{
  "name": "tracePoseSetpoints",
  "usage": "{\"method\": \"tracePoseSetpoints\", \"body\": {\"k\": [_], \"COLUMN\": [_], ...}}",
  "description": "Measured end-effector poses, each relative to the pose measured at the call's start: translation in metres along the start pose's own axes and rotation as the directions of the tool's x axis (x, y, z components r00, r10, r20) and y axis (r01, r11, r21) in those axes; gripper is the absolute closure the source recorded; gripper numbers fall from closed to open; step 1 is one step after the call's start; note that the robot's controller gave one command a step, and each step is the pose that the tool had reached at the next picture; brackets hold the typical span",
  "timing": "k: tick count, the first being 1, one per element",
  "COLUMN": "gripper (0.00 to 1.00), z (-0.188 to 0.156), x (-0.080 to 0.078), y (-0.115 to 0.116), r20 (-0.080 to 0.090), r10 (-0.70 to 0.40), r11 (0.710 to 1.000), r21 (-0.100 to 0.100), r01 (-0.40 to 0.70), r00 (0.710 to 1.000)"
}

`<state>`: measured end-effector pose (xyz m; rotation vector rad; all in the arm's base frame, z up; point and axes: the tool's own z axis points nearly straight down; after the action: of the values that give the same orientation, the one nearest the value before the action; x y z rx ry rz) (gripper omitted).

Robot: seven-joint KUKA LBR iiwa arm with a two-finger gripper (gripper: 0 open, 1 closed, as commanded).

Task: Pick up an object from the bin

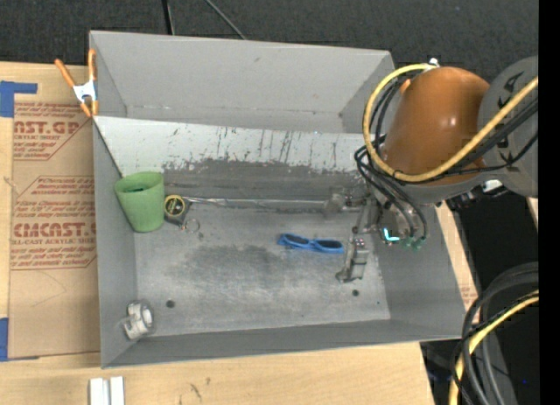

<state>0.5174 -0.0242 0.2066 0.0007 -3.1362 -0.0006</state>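
Observation:
My gripper (353, 265) hangs low at the right side of the bin, its fingers pointing down at the floor with a wide gap between them and nothing in it. A small blue object (310, 243), long and flat like a clip or scissor handles, lies on the floor just left of the fingers. It sits apart from them.
A green plastic cup (142, 200) stands at the left wall, with a small round black-and-yellow thing (176, 207) beside it. A white and grey small part (137, 319) lies in the near left corner. The arm's orange cover and cables hang over the bin's right rim.

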Motion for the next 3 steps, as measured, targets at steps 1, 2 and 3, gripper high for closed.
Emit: {"method": "tracePoseSetpoints", "body": {"k": [1, 2, 3], "gripper": [0.0, 1.0, 1.0], "z": [0.135, 0.13, 0.015], "x": [-0.031, -0.032, -0.044], "y": [-0.003, -0.003, -0.016], "r20": [0.001, 0.006, 0.017], "r10": [-0.049, -0.049, -0.058], "r11": [0.999, 0.999, 0.998], "r21": [0.0, 0.001, 0.003], "r01": [0.049, 0.049, 0.058], "r00": [0.999, 0.999, 0.998]}}
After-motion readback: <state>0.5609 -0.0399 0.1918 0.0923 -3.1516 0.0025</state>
